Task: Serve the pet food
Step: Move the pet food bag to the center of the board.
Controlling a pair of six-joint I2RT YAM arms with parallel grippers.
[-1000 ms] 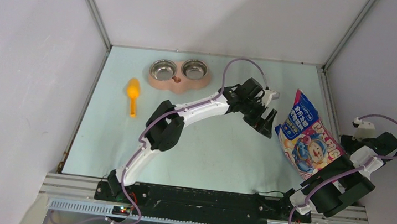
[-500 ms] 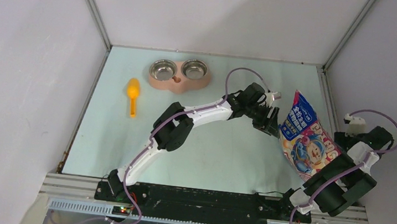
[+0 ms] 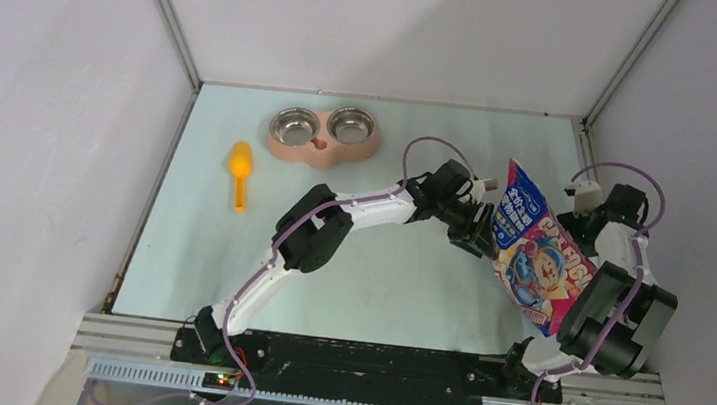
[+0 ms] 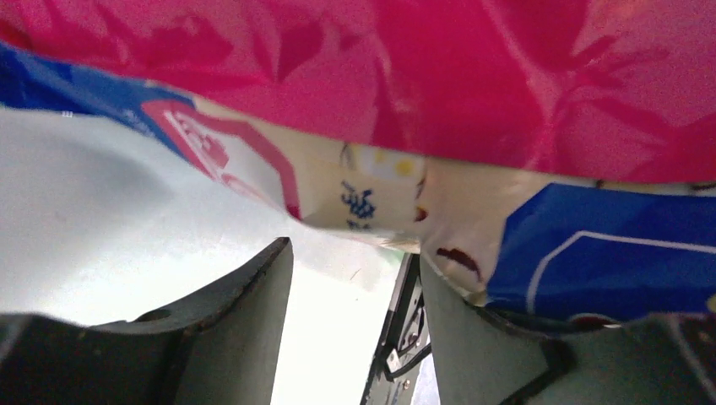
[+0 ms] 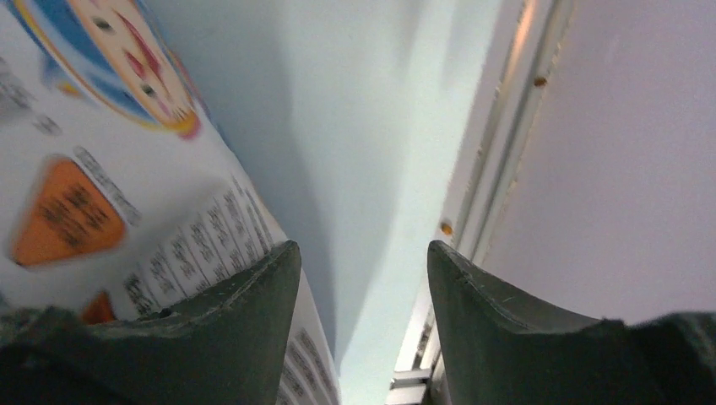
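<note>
The right side of the desk [image 3: 377,275] is taken up by the CAT FOOD bag [image 3: 530,251], propped at a tilt between both arms. The pet food itself is not seen and is judged to be inside. The left pincer [image 4: 353,253] is held released, close against the bag's edge, with nothing clamped. The right pincer [image 5: 363,249] is likewise released, just beside the bag. If it is nudged off-centre, the unheld glossy bag could be toppled or spilled. The feeder [image 3: 319,154] and scoop [image 3: 240,172] are set close together.

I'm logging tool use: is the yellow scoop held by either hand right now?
No, the yellow scoop lies free on the table, left of the pink feeder.
</note>
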